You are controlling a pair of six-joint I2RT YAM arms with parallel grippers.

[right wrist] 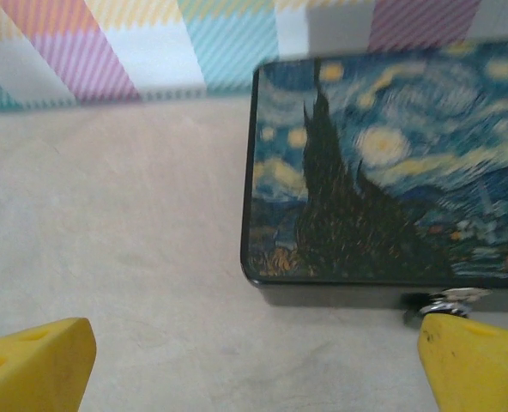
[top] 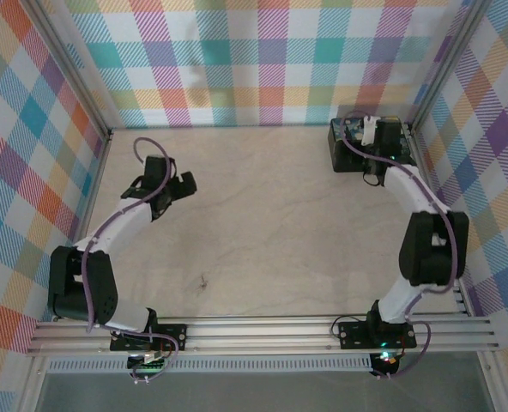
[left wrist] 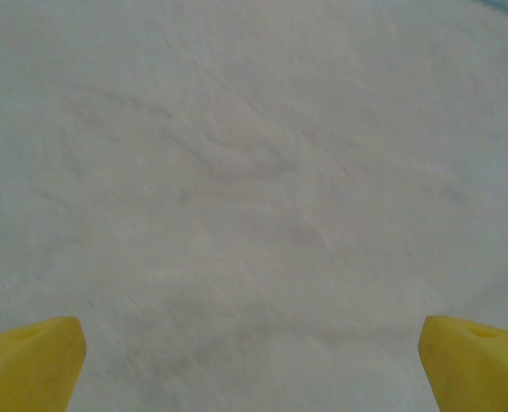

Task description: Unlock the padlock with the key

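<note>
The padlock (right wrist: 450,299) shows as a small silvery piece at the front edge of the black box with the painted night-sky lid (right wrist: 383,172), just above my right gripper's right fingertip (right wrist: 473,360). My right gripper (right wrist: 254,369) is open, high over the table in front of the box's near left corner, with nothing between its fingers. The key (top: 204,280) is a tiny dark speck lying on the table near the front middle, far from both grippers. My left gripper (top: 161,189) hangs open over bare table at the left (left wrist: 254,369).
The box (top: 344,146) stands in the far right corner against the plaid walls. Walls close in the table on three sides. An aluminium rail (top: 263,333) runs along the near edge by the arm bases.
</note>
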